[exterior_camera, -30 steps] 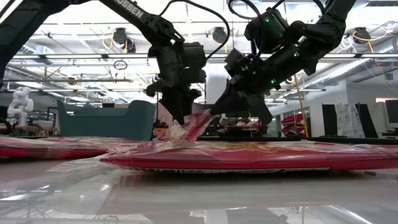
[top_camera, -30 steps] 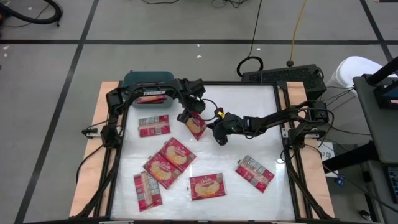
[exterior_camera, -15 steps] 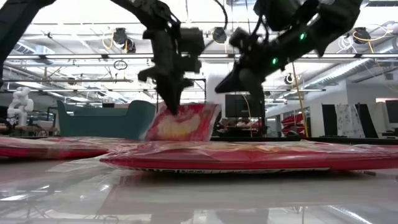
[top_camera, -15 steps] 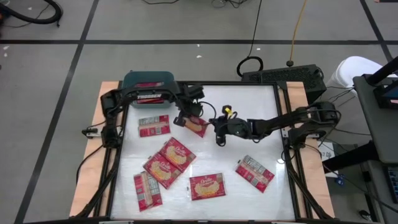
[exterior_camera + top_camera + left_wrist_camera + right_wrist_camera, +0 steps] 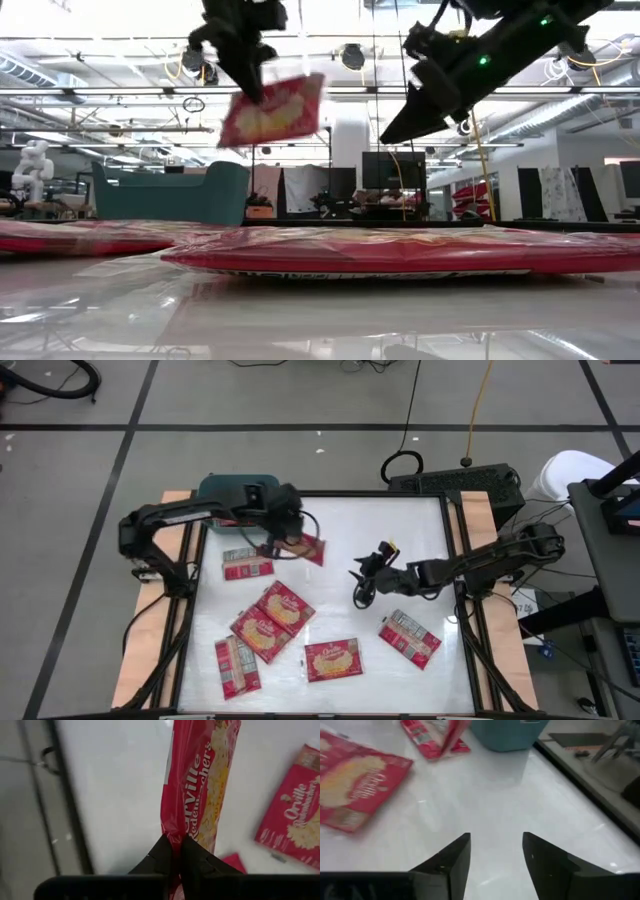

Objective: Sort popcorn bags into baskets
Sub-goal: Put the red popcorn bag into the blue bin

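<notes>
- Left hand (image 5: 282,538) is pinched on 1 edge of a red popcorn bag (image 5: 305,547), which hangs clear of the white surface (image 5: 400,530) just beside the teal basket (image 5: 225,488); a carry toward the tub looks likely.
- Gripping the seam lets the packet dangle flat, as the left wrist view shows with both fingers (image 5: 165,855) meeting on the crimped edge, so it should slide in edge-first.
- Right hand (image 5: 362,588) hovers near the middle of the surface with its jaws apart and nothing between them, clear of the lifted bag.
- Loose bags number 6 on the surface: 1 near the basket (image 5: 247,563), an overlapping pair (image 5: 272,620), and 3 along the near side.
</notes>
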### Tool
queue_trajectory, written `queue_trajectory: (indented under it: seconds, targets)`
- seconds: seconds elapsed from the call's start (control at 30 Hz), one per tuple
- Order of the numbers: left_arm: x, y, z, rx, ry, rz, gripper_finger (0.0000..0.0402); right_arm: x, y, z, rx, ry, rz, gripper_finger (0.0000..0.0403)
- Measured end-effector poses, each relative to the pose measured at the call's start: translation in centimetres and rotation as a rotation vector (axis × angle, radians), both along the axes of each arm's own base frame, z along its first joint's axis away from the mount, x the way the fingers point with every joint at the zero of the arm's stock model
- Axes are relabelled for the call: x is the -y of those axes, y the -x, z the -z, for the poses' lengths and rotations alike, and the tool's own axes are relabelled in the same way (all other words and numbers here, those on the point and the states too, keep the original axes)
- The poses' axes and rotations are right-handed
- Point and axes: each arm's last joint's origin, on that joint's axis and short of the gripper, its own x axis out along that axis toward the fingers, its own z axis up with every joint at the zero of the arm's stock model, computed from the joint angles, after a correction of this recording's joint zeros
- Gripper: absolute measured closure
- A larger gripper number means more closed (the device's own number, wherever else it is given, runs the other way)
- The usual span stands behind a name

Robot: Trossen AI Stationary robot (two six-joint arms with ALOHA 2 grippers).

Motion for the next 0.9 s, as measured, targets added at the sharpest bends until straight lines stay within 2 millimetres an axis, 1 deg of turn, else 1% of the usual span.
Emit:
queue_trajectory:
  seconds: [0.1,0.2,0.33,0.43,0.57,0.67,0.77,0.9]
  targets:
    - [0.1,2.1,-2.0,0.029,-0.058,-0.059,0.0385,-1.1,0.1,0.0,0.013,-0.023,-0.026,0.0226]
    - [-0.3,4.1,-3.4,0.044,-0.095,-0.116,0.0384,-2.2,0.2,-0.1,0.032,-0.020,-0.049,0.0231]
    - [-1.8,6.8,-4.6,0.039,-0.146,-0.228,0.0384,-3.3,0.5,-0.1,0.042,-0.003,-0.069,0.0236]
    - [-3.4,8.6,-5.0,0.017,-0.164,-0.321,0.0383,-3.9,0.6,-0.2,0.049,-0.001,-0.086,0.0236]
    - [-5.7,10.3,-4.8,-0.009,-0.153,-0.445,0.0383,-4.4,0.7,-0.3,0.062,-0.005,-0.106,0.0236]
    - [-7.3,11.5,-4.2,-0.030,-0.144,-0.531,0.0383,-4.7,0.7,-0.4,0.073,-0.008,-0.116,0.0236]
    - [-8.6,12.5,-3.1,-0.065,-0.129,-0.595,0.0383,-5.0,0.7,-0.5,0.082,-0.010,-0.125,0.0236]
    - [-10.1,13.4,-1.1,-0.087,-0.128,-0.643,0.0382,-5.0,0.7,-0.5,0.082,-0.011,-0.131,0.0236]
